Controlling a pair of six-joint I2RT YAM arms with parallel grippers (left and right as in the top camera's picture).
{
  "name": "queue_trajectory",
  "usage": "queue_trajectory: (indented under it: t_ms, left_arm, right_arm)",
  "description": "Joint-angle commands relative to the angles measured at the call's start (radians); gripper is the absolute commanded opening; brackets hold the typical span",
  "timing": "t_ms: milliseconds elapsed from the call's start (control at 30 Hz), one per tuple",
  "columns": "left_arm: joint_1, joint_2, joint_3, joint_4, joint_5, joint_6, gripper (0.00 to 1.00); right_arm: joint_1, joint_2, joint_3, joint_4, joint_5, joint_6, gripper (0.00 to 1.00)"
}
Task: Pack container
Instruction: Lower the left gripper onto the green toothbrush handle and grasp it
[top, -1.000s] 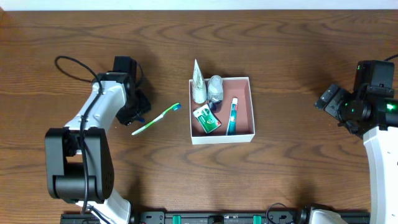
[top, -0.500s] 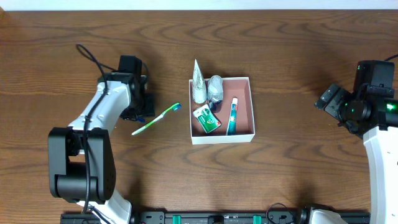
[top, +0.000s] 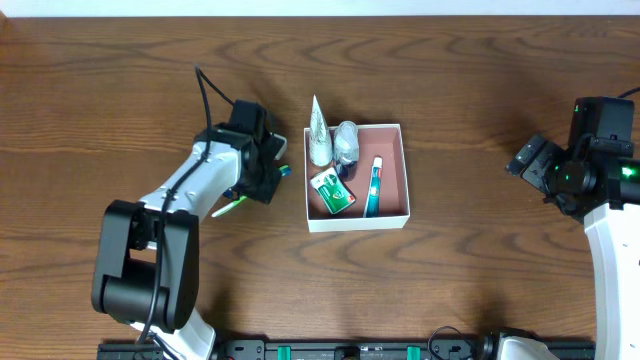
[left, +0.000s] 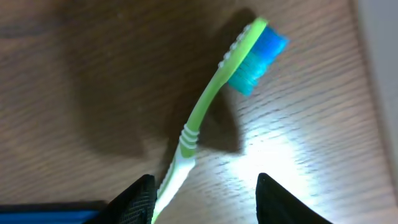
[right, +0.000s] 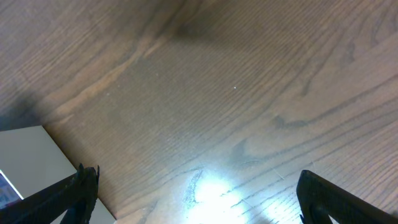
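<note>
Left pincer (left: 202, 199) is spread open, and nothing is pinched in it. A second ago it sat by the far tail end of the toothbrush (left: 205, 106), away from the box (top: 358, 222). Now the arm has swung over and the pincer hangs right above the toothbrush. The green handle runs under it, close to one finger (left: 140, 196) and not in the middle of the gap. The blue bristle end pokes out ahead of it, toward the box.

The toothbrush has not moved. It lies flat on the table (top: 150, 70), outside the box.

The box sits just to the right of this pincer, very near. Inside it are a white tube (top: 318, 135), a small bottle (top: 346, 140), a green packet (top: 333, 192) and a toothpaste tube (top: 373, 188). The right part of the box floor is bare.

Far off on the other side of the box, the right pincer (right: 196, 193) is spread wide over bare wood. It has stayed where it was.

So the toothbrush looks like the next thing to pack. I think the left pincer must come down and line up so the handle is between its fingers, then squeeze.
</note>
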Motion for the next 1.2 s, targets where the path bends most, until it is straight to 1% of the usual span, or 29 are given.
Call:
queue_trajectory:
  t_ms: [0,367,433,467,500,567,600,867,967,1067,1133,1167]
  left_arm:
    - [0.007,0.006,-0.039,0.024,-0.068,0.052,0.52]
    - [0.008,0.016,-0.054,0.064,-0.075,0.051,0.51]
    - [0.008,0.028,-0.054,0.060,-0.073,0.051,0.41]
    - [0.008,0.034,-0.054,0.056,-0.072,0.051,0.34]
    - [0.008,0.043,-0.054,0.052,-0.072,0.051,0.25]
    - [0.008,0.065,-0.054,0.045,-0.072,0.051,0.13]
    - [0.008,0.071,-0.054,0.041,-0.072,0.051,0.11]
    - [0.008,0.082,-0.051,0.033,-0.073,0.003,0.11]
    - [0.008,0.076,-0.035,0.015,-0.077,-0.056,0.11]
    - [0.008,0.061,0.022,-0.049,-0.077,-0.123,0.10]
    - [0.008,0.040,0.074,-0.105,-0.077,-0.161,0.06]
    - [0.008,0.030,0.094,-0.126,-0.077,-0.173,0.06]
  right_arm:
    - [-0.008,0.003,0.010,-0.001,0.000,-0.010,0.99]
    - [-0.008,0.003,0.010,-0.001,0.000,-0.010,0.99]
    - [-0.008,0.003,0.010,-0.001,0.000,-0.010,0.99]
    - [-0.008,0.003,0.010,-0.002,0.000,-0.010,0.99]
    - [-0.008,0.003,0.010,-0.001,0.000,-0.010,0.99]
    - [-0.008,0.003,0.010,-0.001,0.000,-0.010,0.99]
    - [-0.008,0.003,0.010,-0.002,0.000,-0.010,0.99]
    - [-0.008,0.003,0.010,-0.001,0.000,-0.010,0.99]
    - [-0.008,0.003,0.010,-0.002,0.000,-0.010,0.99]
    - [-0.008,0.003,0.010,-0.001,0.000,-0.010,0.99]
    - [-0.008,0.003,0.010,-0.002,0.000,-0.010,0.99]
    - [-0.008,0.003,0.010,-0.001,0.000,-0.010,0.99]
